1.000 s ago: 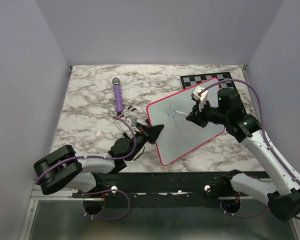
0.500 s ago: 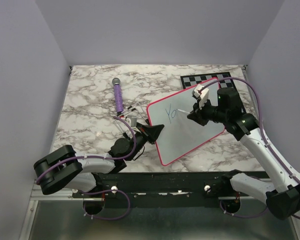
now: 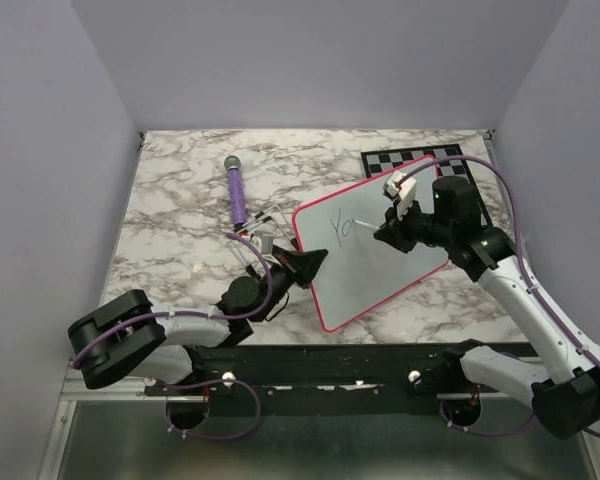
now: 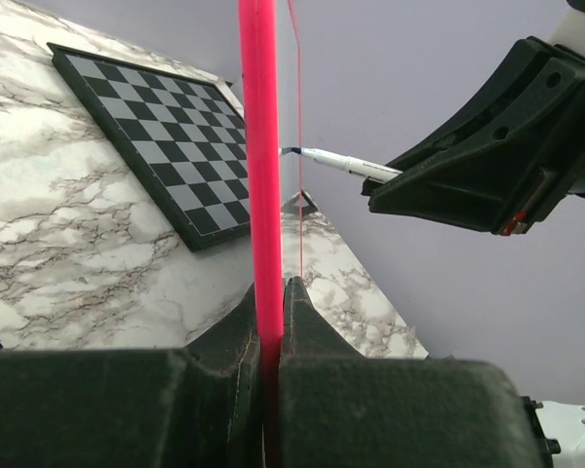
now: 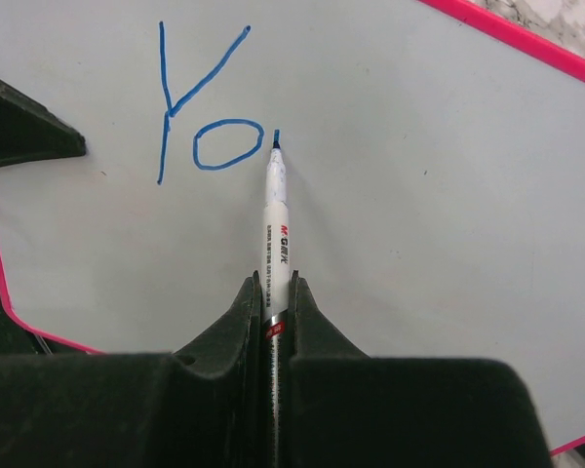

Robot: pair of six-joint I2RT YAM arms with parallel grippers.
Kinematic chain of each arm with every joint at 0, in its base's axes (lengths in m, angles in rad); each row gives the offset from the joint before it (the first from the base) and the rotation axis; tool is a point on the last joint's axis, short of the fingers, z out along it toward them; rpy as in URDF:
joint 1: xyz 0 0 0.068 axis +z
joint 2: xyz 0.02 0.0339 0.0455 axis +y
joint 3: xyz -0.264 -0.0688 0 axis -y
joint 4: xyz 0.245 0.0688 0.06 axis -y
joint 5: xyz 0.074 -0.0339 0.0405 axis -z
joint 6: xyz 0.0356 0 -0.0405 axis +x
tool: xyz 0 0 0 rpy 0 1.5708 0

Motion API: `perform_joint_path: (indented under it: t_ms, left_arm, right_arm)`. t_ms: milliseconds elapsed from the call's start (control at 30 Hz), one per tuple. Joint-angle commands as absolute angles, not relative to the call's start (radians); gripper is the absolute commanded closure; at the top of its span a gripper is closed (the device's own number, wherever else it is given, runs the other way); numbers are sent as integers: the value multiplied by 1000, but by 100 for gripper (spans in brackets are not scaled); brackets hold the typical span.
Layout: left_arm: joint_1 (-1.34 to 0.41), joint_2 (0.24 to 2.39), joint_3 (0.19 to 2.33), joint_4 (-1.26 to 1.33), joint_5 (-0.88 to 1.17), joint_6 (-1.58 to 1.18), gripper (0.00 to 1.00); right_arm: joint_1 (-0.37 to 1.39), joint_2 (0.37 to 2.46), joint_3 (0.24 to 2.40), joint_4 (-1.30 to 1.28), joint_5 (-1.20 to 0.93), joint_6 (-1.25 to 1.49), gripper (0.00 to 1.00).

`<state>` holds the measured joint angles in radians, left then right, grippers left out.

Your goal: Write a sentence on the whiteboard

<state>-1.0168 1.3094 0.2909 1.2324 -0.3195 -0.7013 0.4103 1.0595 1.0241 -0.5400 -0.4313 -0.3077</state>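
Observation:
The whiteboard [image 3: 380, 268], white with a pink rim [image 4: 257, 146], is held tilted above the marble table. My left gripper [image 3: 315, 262] [image 4: 271, 292] is shut on the board's left edge. My right gripper [image 3: 385, 232] [image 5: 276, 288] is shut on a white marker [image 5: 276, 224] [image 4: 336, 161]. The marker's blue tip touches the board just right of the sentence [image 5: 200, 112] [image 3: 342, 228]. Only "Yo" shows in blue, with a short fresh stroke at the tip.
A grey-and-black chessboard [image 3: 400, 160] [image 4: 146, 127] lies flat behind the whiteboard at the back right. A purple microphone [image 3: 238, 192] lies on the table at the back left, with a small wire object [image 3: 265, 222] near the left gripper.
My right gripper shifted slightly and brought the marker tip just right of the "o", where a short mark has begun. The left arm and the board have not moved.

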Motion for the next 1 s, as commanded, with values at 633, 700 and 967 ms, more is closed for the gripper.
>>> perform_joint_path:
  t_ms: [633, 700, 967]
  left_arm:
    - [-1022, 1322, 273, 1244, -316, -604, 100]
    - [-1022, 1325, 273, 1247, -314, -604, 100]
    - [-1022, 1330, 275, 1250, -308, -606, 100]
  right_arm:
    - [396, 1042, 1002, -563, -356, -333, 99]
    - [396, 1045, 1015, -555, -347, -330, 99]
    - [394, 1075, 1060, -532, -339, -318, 99]
